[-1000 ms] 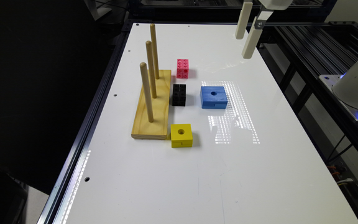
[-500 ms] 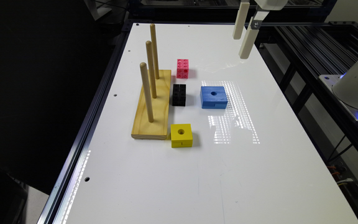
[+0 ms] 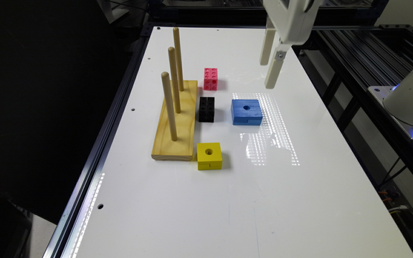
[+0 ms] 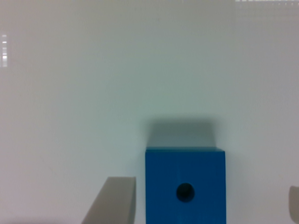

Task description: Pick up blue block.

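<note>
The blue block (image 3: 246,111) lies flat on the white table (image 3: 228,200), its round hole facing up and a notch in its near lower edge. My gripper (image 3: 266,75) hangs above the table, just beyond the block and a little toward the exterior view's right. In the wrist view the blue block (image 4: 185,186) sits between the two grey fingers (image 4: 112,200), which stand wide apart with nothing held. The gripper (image 4: 208,186) is open and still well above the block.
A wooden base with three upright pegs (image 3: 176,118) stands at the exterior view's left. Beside it lie a black brick (image 3: 206,109), a pink brick (image 3: 210,79) and a yellow block with a hole (image 3: 209,155). A dark frame (image 3: 353,71) runs along the table's right side.
The gripper has come down and moved nearer the blue block from the far right corner. The blocks have not moved.
</note>
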You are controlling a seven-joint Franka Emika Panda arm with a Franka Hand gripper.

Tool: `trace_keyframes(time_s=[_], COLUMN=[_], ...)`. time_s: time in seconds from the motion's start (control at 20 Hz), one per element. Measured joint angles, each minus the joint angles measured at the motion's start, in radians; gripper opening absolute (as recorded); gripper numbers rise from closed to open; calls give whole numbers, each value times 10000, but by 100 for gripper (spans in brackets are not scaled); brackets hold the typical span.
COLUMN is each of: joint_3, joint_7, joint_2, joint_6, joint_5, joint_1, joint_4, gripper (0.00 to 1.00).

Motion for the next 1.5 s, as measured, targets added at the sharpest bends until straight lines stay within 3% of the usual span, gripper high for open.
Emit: trace_keyframes(time_s=[0.25,0.55,0.9,1.25,1.5], joint_3=[0,-2,-2,-2,-2], joint_7=[0,-61,-63,-63,-63], joint_2=[-23,-25,-1,1024,1167], joint_6=[7,7,8,969,1070], joint_5=[-1,-37,-37,-41,-41], joint_1=[-5,-138,-144,-145,-145], joint_4=[3,33,34,21,32], gripper=[100,100,100,100,100])
